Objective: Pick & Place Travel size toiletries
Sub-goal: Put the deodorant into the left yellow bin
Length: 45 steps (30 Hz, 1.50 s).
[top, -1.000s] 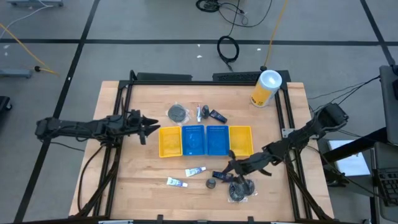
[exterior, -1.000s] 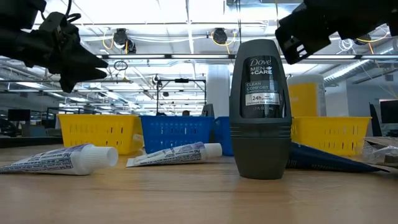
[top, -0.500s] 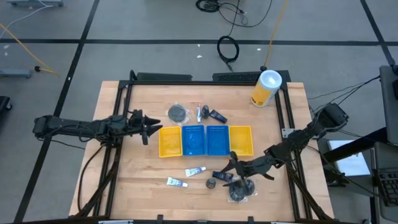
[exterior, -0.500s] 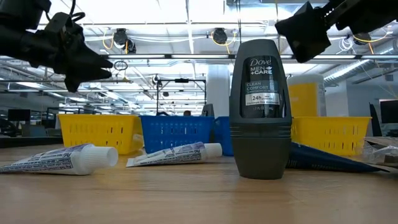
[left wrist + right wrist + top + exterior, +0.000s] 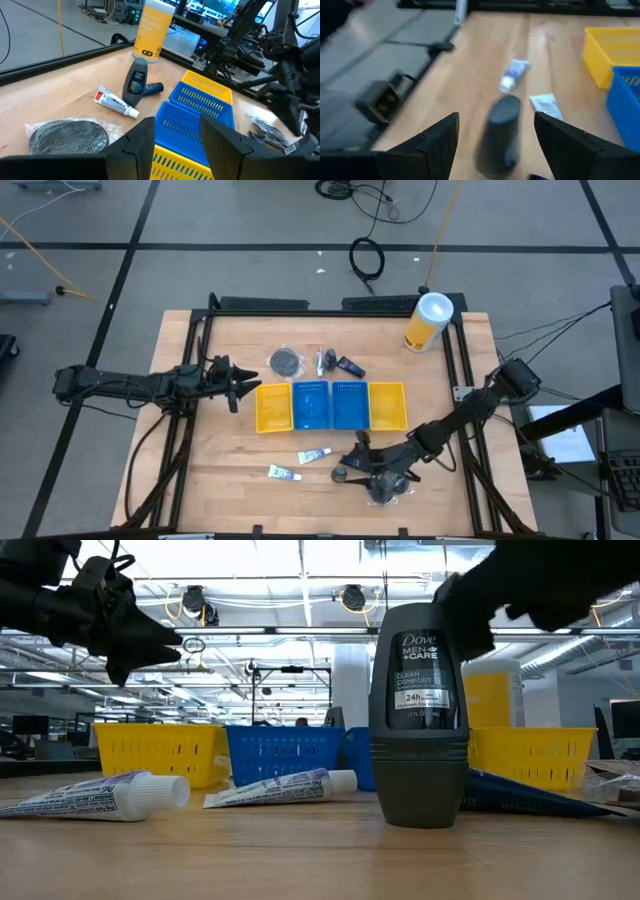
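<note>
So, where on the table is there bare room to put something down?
Bare wood lies along the near left, beside the two toothpaste tubes, and at the far left behind the left gripper. It is crowded at the near right, where the right gripper approaches the deodorant, and behind the bins around the wrapped bundle.

Overhead and tabletop views (both wrists closer).

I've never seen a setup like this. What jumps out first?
The row of yellow and blue bins mid-table catches the eye, with the right gripper open just above an upright dark deodorant near the front edge. A tall yellow canister stands at the far right corner; the left gripper hangs left of the bins.
</note>
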{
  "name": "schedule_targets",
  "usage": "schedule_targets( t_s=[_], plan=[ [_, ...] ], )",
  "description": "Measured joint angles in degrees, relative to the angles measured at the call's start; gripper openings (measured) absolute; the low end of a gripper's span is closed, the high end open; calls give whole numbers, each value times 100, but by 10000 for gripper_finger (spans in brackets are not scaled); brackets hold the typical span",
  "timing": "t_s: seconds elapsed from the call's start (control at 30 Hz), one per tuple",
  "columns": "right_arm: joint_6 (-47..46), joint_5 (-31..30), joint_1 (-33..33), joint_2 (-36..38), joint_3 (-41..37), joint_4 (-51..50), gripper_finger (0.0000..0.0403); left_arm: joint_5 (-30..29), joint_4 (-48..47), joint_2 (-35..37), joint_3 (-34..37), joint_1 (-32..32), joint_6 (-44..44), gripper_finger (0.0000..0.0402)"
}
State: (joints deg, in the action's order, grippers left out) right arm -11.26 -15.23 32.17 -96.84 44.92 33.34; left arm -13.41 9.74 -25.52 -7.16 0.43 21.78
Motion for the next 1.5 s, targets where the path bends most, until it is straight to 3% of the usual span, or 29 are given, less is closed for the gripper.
schedule_targets(
  t_s=[0.43,1.03,1.2,1.4,1.5],
  plan=[
    [-162,41,-276,-804,180,695,254,2,0,0,0,0,-7,157],
    [-304,34,-311,-800,177,715,250,2,-5,0,0,0,-26,157],
    [-306,52,-311,-800,177,717,212,2,-5,0,0,0,-28,157],
    [-306,348,-337,-794,175,733,117,0,-5,0,0,0,-28,157],
    [-294,344,-345,-792,175,740,112,0,-7,0,0,0,-29,157]
  ],
)
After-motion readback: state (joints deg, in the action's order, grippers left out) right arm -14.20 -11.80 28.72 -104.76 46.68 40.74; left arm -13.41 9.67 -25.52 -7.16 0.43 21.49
